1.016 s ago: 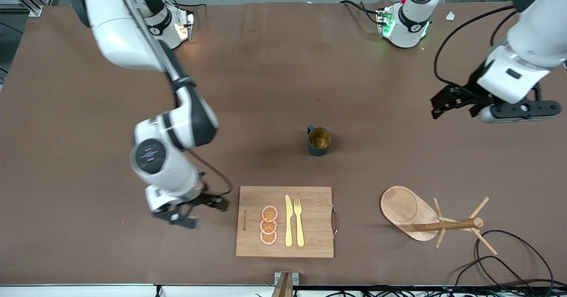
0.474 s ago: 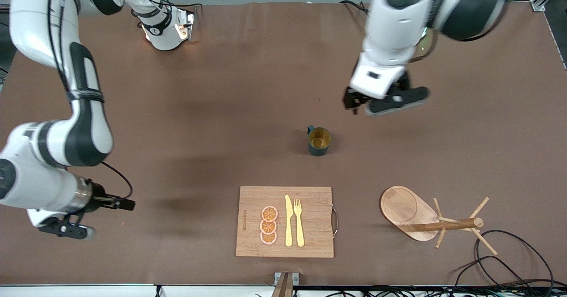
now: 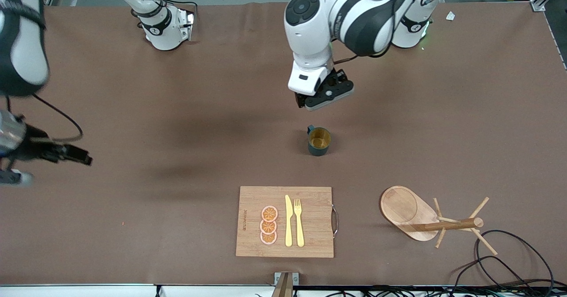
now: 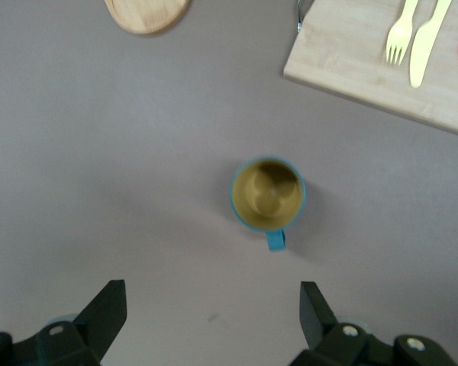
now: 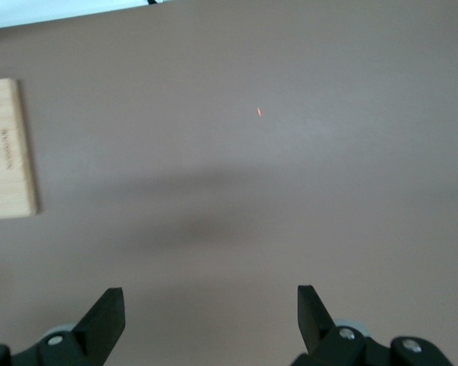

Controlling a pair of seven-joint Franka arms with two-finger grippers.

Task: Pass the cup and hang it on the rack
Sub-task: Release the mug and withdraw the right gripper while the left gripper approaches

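**Left tool arrives near the cup; right tool swings out to the counter's edge**

Front view: since half a second ago the left tool (image 3: 324, 94) has crossed toward the counter's middle and now hangs over bare counter (image 3: 248, 124) just beside the cup (image 3: 319, 141). The right tool (image 3: 53, 155) has swung away to the right arm's end of the counter, at the picture's edge. The cup stands upright where it stood before, alone on open counter. The cutting board (image 3: 285, 221) lies nearer the camera, and the rack (image 3: 425, 219) sits toward the left arm's end, both well apart from the cup.

Left wrist view: the left tool's fingers (image 4: 103, 316) stand wide apart and empty, with the cup (image 4: 267, 194) upright ahead of them, its handle turned toward the tool.

Right wrist view: the right tool's fingers (image 5: 107, 320) are spread apart over bare counter, a corner of the cutting board (image 5: 8, 149) at the edge.
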